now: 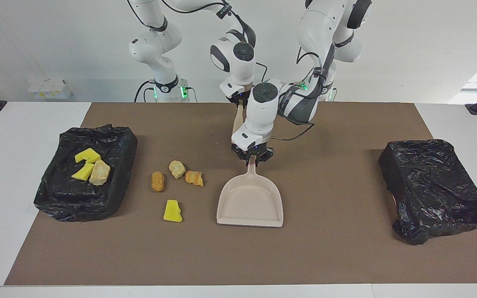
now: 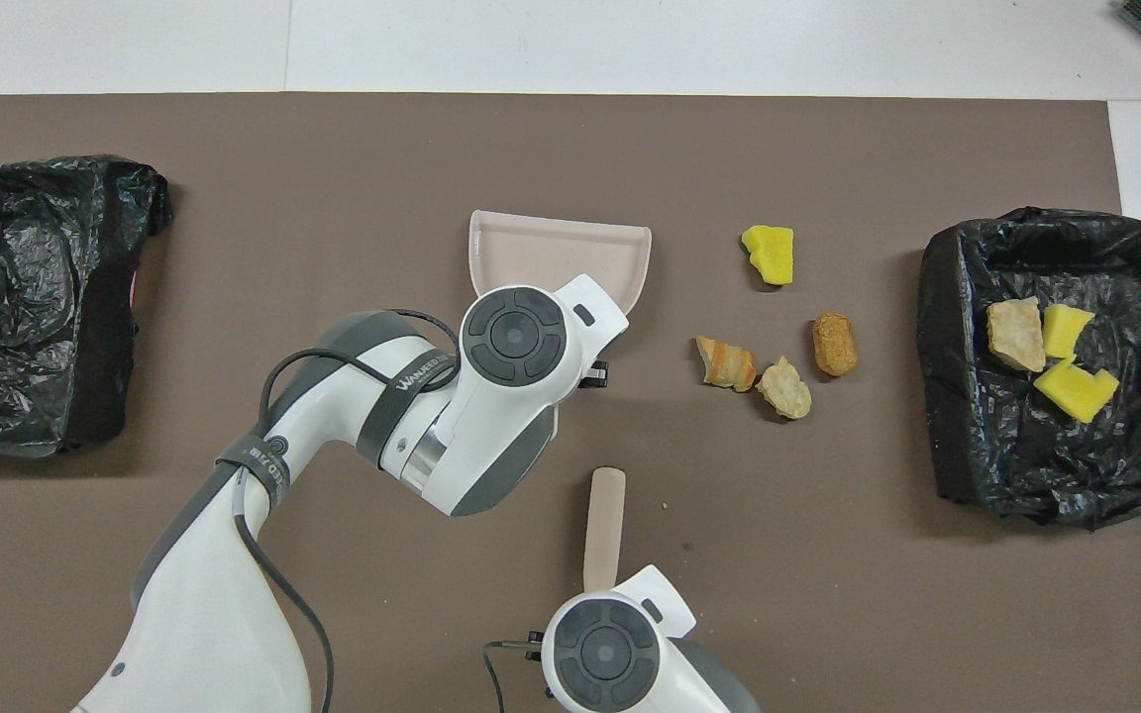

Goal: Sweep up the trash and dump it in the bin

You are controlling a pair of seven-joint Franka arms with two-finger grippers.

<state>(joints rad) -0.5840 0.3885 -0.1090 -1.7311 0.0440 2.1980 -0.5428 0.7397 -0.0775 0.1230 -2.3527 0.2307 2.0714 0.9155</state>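
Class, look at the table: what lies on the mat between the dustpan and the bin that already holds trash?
Four loose trash lumps lie between the dustpan and that bin; both views show this.

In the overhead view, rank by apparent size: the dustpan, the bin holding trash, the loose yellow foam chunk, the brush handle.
1. bin holding trash
2. dustpan, partly covered by the left arm
3. brush handle, raised nearer the camera, so unsure
4. loose yellow foam chunk

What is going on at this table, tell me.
The left gripper is shut on the handle of the beige dustpan. The right gripper holds a brush near the robots. Four trash pieces lie on the mat; three sit in the bin at the right arm's end.
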